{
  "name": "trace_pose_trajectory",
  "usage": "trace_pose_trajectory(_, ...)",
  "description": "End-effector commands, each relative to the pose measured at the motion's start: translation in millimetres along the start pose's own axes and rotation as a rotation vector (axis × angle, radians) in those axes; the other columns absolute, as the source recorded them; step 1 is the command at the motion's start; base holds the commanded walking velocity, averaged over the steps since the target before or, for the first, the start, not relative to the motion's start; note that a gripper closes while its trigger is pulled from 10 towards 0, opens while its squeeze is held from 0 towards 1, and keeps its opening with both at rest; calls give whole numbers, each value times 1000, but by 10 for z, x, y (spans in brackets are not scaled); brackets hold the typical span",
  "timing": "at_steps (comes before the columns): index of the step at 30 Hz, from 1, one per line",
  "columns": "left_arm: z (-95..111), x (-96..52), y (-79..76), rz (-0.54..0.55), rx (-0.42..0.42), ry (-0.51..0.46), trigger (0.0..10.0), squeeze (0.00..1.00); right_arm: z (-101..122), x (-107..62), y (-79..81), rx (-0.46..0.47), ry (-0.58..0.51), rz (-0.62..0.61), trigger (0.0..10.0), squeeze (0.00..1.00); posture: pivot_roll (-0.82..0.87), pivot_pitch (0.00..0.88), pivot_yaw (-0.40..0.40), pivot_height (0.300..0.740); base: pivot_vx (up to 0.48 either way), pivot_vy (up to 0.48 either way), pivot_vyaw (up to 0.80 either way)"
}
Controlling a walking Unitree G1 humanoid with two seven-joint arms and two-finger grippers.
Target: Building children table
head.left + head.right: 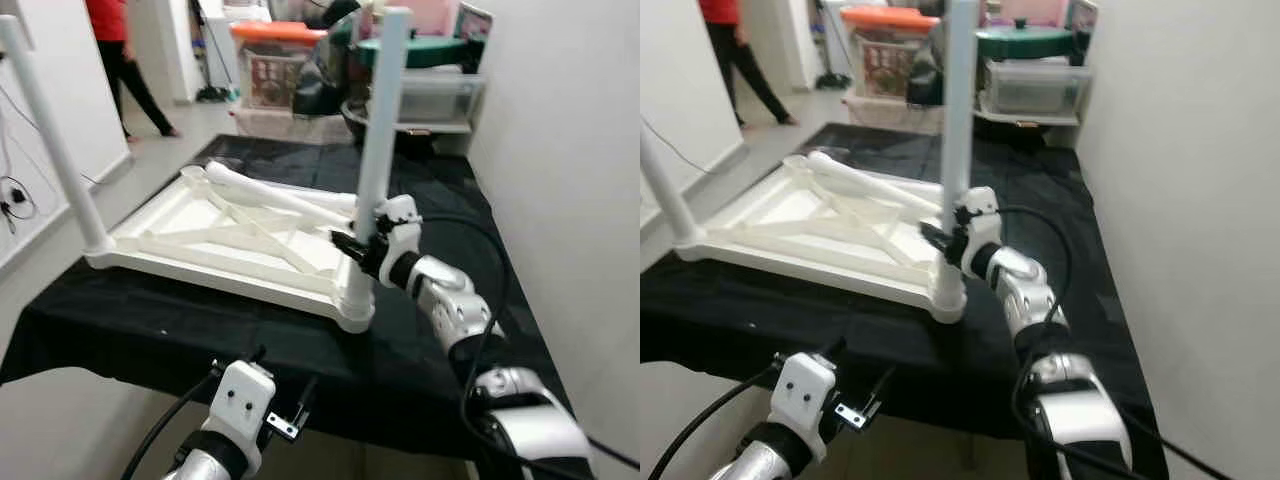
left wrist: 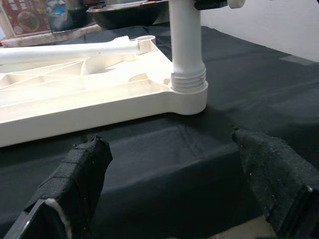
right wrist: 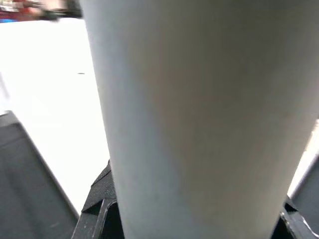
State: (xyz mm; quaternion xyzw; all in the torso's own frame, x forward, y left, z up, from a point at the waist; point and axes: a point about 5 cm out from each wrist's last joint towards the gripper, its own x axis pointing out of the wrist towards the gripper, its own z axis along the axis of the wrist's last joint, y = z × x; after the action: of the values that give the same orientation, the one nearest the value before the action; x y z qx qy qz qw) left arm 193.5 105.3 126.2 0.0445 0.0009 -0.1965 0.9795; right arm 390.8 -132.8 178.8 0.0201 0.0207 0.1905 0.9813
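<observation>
Screwing is judged the step: the upright leg (image 1: 380, 120) is gripped by the right claw (image 1: 358, 243) above its corner socket in the upturned tabletop (image 1: 190, 225) on the counter (image 1: 440, 200); it should be kept vertical. The left claw (image 2: 174, 179) is held open at the counter's near edge.

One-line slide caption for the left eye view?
Right gripper grips an upright white leg at the corner of the upturned tabletop.

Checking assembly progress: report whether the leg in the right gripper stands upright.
Upright: the leg rises straight from the tabletop's corner socket, right gripper around it.
</observation>
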Motion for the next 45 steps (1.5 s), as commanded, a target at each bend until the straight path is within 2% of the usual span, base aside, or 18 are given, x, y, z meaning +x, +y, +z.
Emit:
trace_pose_trajectory(1,-29,8,8,2,-14,6,10000,0,-194,-115,-215,42,75,-202,0,0,116,0,-49,740,0,0,0)
trace_pose_trajectory(3,-39,23,11,-6,-10,6,10000,0,-308,-257,-191,89,65,-503,0,0,112,0,-45,740,0,0,0)
trace_pose_trajectory(6,-39,23,11,-6,-10,6,10000,0,-308,-257,-191,89,65,-503,0,0,112,0,-45,740,0,0,0)
trace_pose_trajectory(7,-41,32,10,-10,-6,6,10000,0,-363,-301,-85,138,60,-616,0,0,116,0,-48,740,0,0,0)
trace_pose_trajectory(9,-41,32,10,-10,-6,6,10000,0,-363,-301,-85,138,60,-616,0,0,116,0,-48,740,0,0,0)
trace_pose_trajectory(10,-42,38,7,-10,-2,5,10000,0,-413,-294,75,196,65,-695,0,0,130,0,-58,740,0,0,0)
trace_pose_trajectory(13,-42,44,4,-8,0,5,10000,0,-437,-265,215,239,72,-731,314,0,134,0,-64,740,0,0,0)
trace_pose_trajectory(14,-42,47,1,-5,1,5,10000,0,-431,-189,369,270,64,-660,10000,0,134,0,-65,740,0,0,0)
trace_pose_trajectory(15,-42,47,1,-5,1,5,10000,0,-431,-189,369,270,64,-660,10000,0,134,0,-65,740,0,0,0)
trace_pose_trajectory(16,-43,52,-2,-3,1,6,10000,0,-400,-126,455,293,22,-537,10000,1000,124,0,-63,740,0,0,0)
trace_pose_trajectory(22,-45,67,-5,-6,-2,7,10000,0,-291,-111,344,245,-89,-304,10000,937,115,0,-62,740,0,0,0)
trace_pose_trajectory(23,-46,72,-6,-8,-3,7,10000,0,-282,-125,253,256,-89,-237,10000,0,111,0,-61,740,0,0,0)
trace_pose_trajectory(27,-57,93,-5,-11,-6,5,10000,0,-214,-207,29,239,-14,236,10000,0,110,0,-63,740,0,0,0)
trace_pose_trajectory(30,-58,97,-7,-12,-6,5,10000,0,-208,-229,27,228,12,332,10000,0,113,0,-66,740,0,0,0)
trace_pose_trajectory(31,-59,99,-5,-12,-5,5,10000,0,-202,-256,47,209,43,458,10000,0,116,0,-67,740,0,0,0)
trace_pose_trajectory(35,-60,99,-3,-11,-5,5,10000,0,-200,-280,59,199,64,543,10000,0,118,0,-68,740,0,0,0)
trace_pose_trajectory(39,-44,89,0,-2,1,-1,10000,0,-199,-241,291,35,161,842,10000,0,140,0,-78,740,0,0,0)
trace_pose_trajectory(45,-36,79,-3,1,1,-3,10000,0,-184,-201,441,-34,187,958,10000,0,144,0,-80,740,0,0,0)
